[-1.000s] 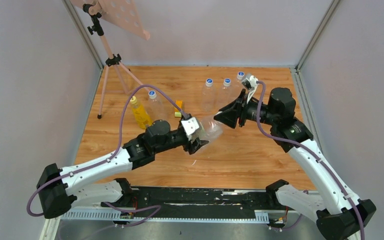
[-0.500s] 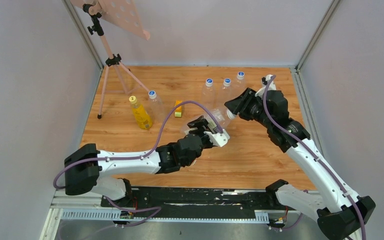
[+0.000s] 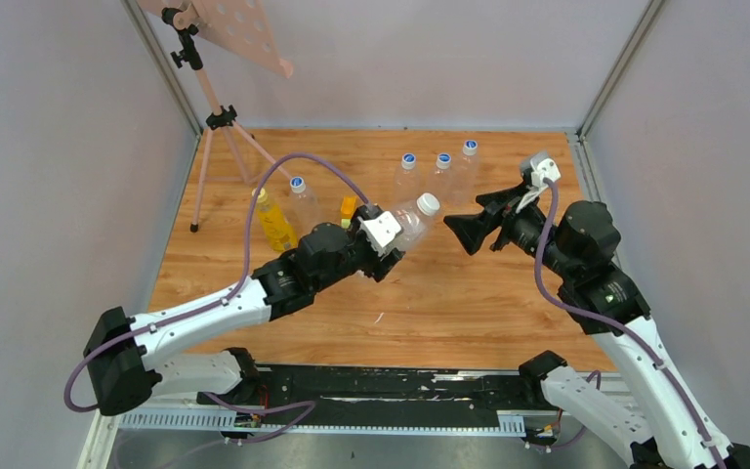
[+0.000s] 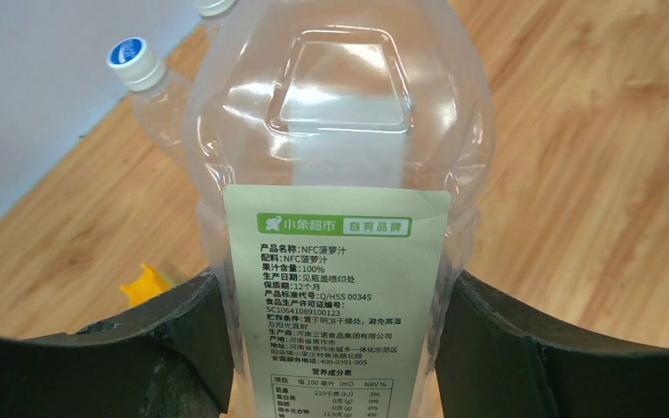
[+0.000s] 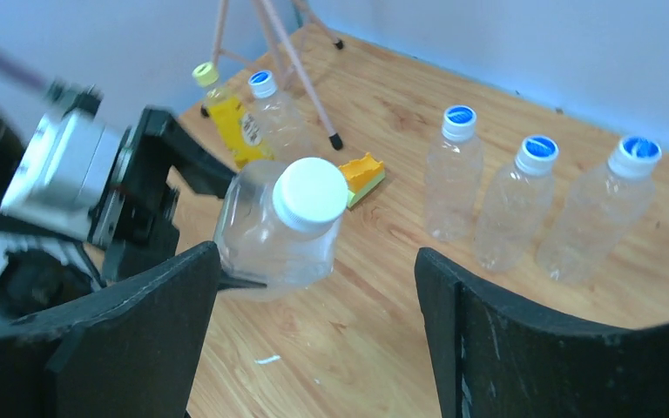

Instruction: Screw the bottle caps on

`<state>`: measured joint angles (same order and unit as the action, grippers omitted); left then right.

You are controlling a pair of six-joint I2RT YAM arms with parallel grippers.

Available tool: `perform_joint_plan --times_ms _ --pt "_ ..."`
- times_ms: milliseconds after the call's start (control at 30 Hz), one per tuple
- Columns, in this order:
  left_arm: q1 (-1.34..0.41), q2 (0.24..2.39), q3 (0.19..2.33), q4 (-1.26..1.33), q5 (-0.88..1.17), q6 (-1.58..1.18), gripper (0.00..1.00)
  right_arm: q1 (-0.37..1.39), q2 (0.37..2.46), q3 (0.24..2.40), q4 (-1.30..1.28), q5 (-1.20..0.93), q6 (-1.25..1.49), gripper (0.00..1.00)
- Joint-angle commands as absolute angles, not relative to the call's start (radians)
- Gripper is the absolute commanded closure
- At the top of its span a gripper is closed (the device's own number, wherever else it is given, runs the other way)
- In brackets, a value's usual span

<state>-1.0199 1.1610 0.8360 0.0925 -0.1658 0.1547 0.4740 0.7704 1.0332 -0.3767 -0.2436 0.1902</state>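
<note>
1. White plastic cap (image 5: 310, 193) sits on the neck of the wide clear bottle (image 3: 410, 223), which is tilted up off the table with its cap end towards the right arm.
2. I see the left gripper (image 3: 391, 244) clamped on that bottle's body; in its wrist view both dark fingers (image 4: 165, 340) press against the sides beside the printed label (image 4: 335, 287).
3. My right gripper (image 3: 459, 233) stands with its jaws spread and nothing between them. It points at the cap from just beside it, without touching.
4. At the far edge of the wooden table (image 3: 469, 313) stand three clear bottles (image 3: 442, 176) in a row, each with a blue cap on.
5. Left of the held bottle stand the yellow bottle (image 3: 273, 223), wearing a yellow cap, and just beside it another clear bottle (image 3: 301, 202) with a blue cap.
6. I see a small orange-and-green block (image 3: 350, 207) on the wood between that pair and the left gripper.
7. In the far left corner stands a tripod (image 3: 217, 127).
</note>
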Motion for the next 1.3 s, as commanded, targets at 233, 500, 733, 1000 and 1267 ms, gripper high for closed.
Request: perform_joint_plan --times_ms 233,500,733,1000,1267 --pt "-0.919 1.046 0.804 0.132 0.432 0.044 1.00 0.421 0.775 1.062 -0.350 -0.786 -0.110 0.20" --pt "-0.918 1.040 0.804 0.156 0.463 0.049 1.00 0.408 0.839 1.089 -0.350 -0.879 -0.089 0.30" --pt "-0.919 1.050 0.814 0.162 0.470 0.047 1.00 0.390 0.891 1.118 -0.350 -0.955 -0.056 0.39" --pt "-0.919 1.044 0.810 0.163 0.453 0.045 1.00 0.381 0.914 1.121 -0.350 -0.993 -0.020 0.62" --pt "-0.942 1.043 0.809 0.187 0.078 0.041 1.00 0.383 0.977 1.134 -0.358 -0.793 0.161 1.00"
